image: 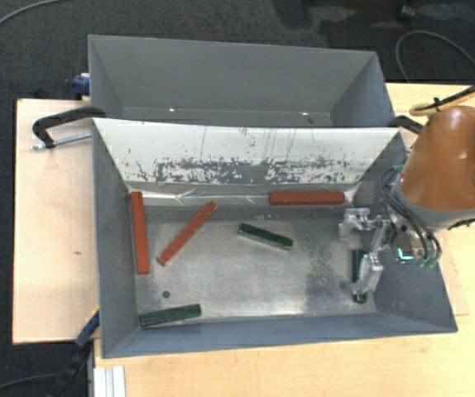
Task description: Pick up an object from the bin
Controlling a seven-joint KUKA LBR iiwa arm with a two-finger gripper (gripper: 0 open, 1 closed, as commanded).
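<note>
We take the dark green bar [264,236] in mid-bin [221,73] as our marker. Far left of it lies an upright red bar [140,231], with a second green bar [170,314] left and frontward. A slanted red stick [186,232] lies just left, and a back red bar [307,197] is behind. To its right, apart, the end effector [362,286] points down. We cannot tell whether it is clenched or released. The arm [444,168] leans in from beyond it.

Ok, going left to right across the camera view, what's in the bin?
Left-wall red bar → slanted red bar → middle green bar → back-wall red bar → gripper.
</note>
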